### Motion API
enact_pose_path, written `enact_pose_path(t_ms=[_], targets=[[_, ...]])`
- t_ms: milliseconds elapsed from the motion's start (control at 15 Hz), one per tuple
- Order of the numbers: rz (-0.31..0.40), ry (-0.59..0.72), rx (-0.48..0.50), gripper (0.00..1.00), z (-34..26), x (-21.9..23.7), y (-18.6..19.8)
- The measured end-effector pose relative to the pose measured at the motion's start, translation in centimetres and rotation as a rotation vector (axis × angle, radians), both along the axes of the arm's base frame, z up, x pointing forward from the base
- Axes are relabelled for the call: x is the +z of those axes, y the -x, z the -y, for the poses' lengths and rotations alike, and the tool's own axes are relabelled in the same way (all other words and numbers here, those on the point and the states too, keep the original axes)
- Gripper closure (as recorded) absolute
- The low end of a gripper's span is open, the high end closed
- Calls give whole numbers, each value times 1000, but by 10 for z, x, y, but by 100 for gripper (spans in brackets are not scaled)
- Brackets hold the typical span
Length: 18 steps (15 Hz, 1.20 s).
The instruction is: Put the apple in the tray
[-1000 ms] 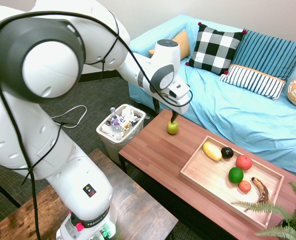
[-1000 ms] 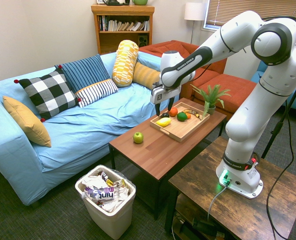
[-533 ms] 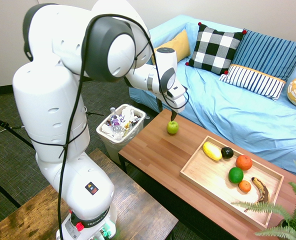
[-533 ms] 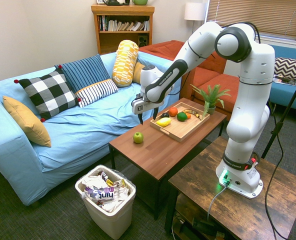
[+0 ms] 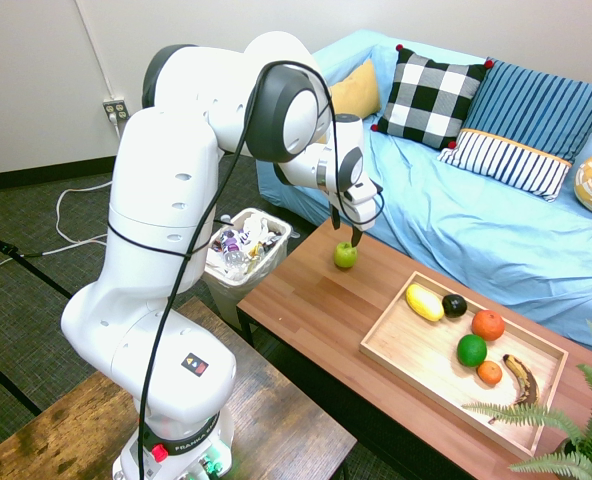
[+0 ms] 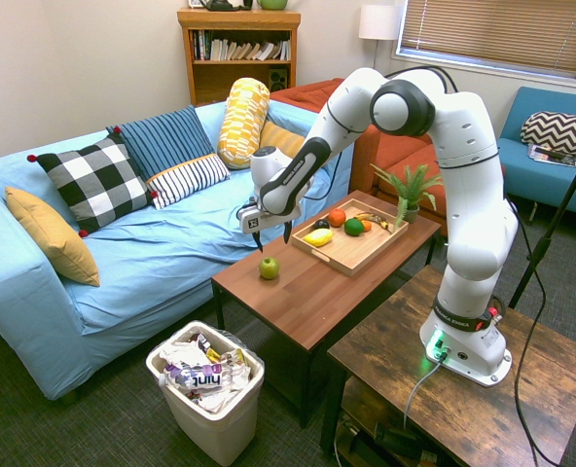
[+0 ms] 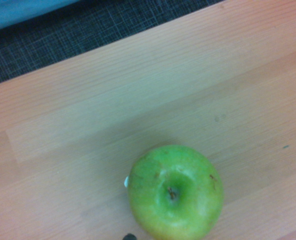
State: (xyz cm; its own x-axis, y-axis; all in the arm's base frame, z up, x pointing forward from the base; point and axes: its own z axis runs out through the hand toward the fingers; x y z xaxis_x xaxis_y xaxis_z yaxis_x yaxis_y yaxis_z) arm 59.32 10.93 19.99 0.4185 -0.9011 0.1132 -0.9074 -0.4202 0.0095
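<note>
The yellow-green apple (image 5: pixel 345 256) (image 6: pixel 269 268) sits upright on the wooden coffee table (image 5: pixel 306 300), near the end by the waste basket; the wrist view shows the apple (image 7: pixel 175 192) from above, stem up. My gripper (image 5: pixel 345 233) (image 6: pixel 272 240) hangs just above it, pointing down, open, with nothing between its fingers and a small gap to the fruit. The light-wood tray (image 5: pixel 416 342) (image 6: pixel 351 251) lies further along the same table, apart from the apple, and holds several other fruits.
The tray holds a yellow fruit (image 5: pixel 424 301), a dark one (image 5: pixel 454 305), a red-orange one (image 5: pixel 487 325), a deep green one (image 5: pixel 471 350) and a banana (image 5: pixel 521 378). A white waste basket (image 5: pixel 241 250) stands beside the table end. A blue sofa (image 5: pixel 476 220) runs behind, a potted plant (image 5: pixel 566 430) beyond the tray.
The arm has swung away from the tray end, bringing the gripper over the apple and much lower. The gripper has stayed open and the apple has not moved.
</note>
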Motion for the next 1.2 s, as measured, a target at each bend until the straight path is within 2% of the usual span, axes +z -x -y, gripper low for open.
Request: enact_pose_path(t_ms=[600, 1067, 1133, 1200], targets=[[-46, -12, -49, 0, -11, -56, -38], [-86, -6, -71, 0, -7, -90, -43], [-90, -6, -72, 100, -8, -93, -42], [-93, -7, -73, 100, -8, -95, -43]])
